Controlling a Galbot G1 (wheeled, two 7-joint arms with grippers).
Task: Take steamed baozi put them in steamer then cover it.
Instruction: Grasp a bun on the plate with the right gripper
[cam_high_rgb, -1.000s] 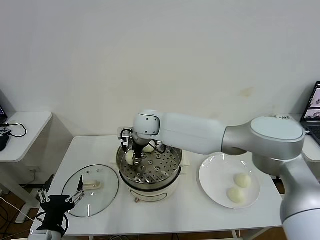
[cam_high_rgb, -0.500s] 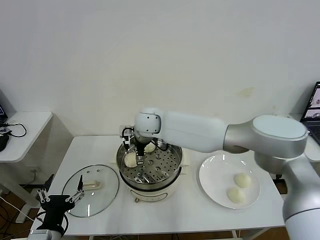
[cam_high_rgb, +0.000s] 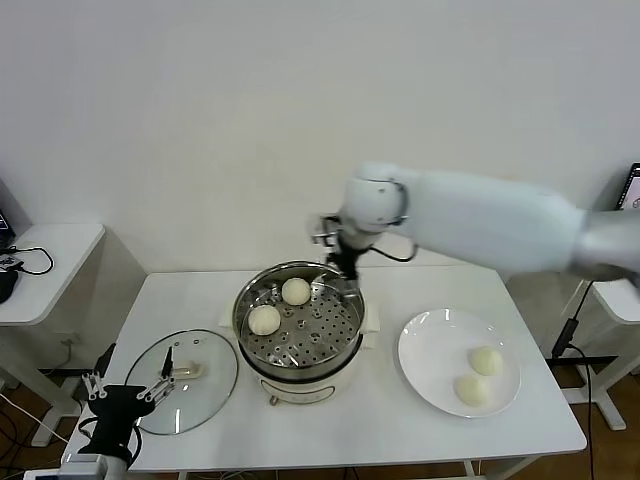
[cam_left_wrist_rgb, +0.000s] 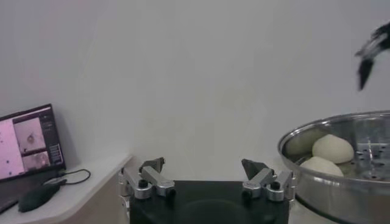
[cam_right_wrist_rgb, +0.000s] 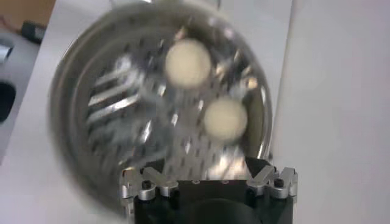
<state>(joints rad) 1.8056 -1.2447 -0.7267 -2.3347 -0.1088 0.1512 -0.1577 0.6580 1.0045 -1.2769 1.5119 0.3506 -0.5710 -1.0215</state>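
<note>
Left gripper (cam_high_rgb: 128, 392), at table's (cam_high_rgb: 400, 440) near-left corner: jaws wide, empty, just short of lid. Lid (cam_high_rgb: 185, 380): flat on table, left of steamer, handle up. Steamer (cam_high_rgb: 300, 325): centre, uncovered, two buns (cam_high_rgb: 264, 319) (cam_high_rgb: 296, 291) on perforated tray, near left and rear wall, apart. Right gripper (cam_high_rgb: 338, 250): above steamer's rear rim, jaws spread, empty. Plate (cam_high_rgb: 430, 350): right of steamer, two more buns (cam_high_rgb: 486, 360) (cam_high_rgb: 471, 389) one behind the other on right half.
</note>
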